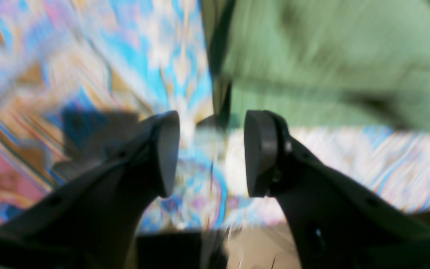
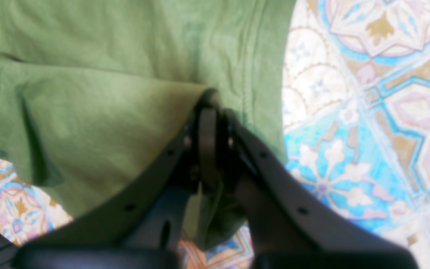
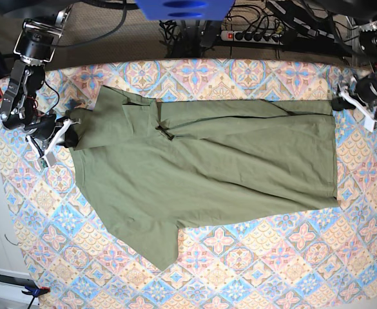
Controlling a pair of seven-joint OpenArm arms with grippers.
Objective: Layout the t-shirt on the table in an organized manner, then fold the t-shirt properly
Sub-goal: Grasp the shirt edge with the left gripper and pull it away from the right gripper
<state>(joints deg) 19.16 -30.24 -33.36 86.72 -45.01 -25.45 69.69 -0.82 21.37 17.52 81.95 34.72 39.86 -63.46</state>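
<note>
Olive-green t-shirt (image 3: 207,167) lies spread across the tile-patterned worktop (image 3: 272,270), its collar end toward the base view's left and its hem toward the right, with some folds along the upper edge. The right end effector (image 2: 209,149) is clamped on the collar end of the shirt. The left end effector (image 1: 212,153) stands open and empty above the cloth beside the hem corner.

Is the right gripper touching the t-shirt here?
Touching. The right wrist view shows the right gripper shut on a pinch of the t-shirt, with green fabric bunched between its fingers.
</note>
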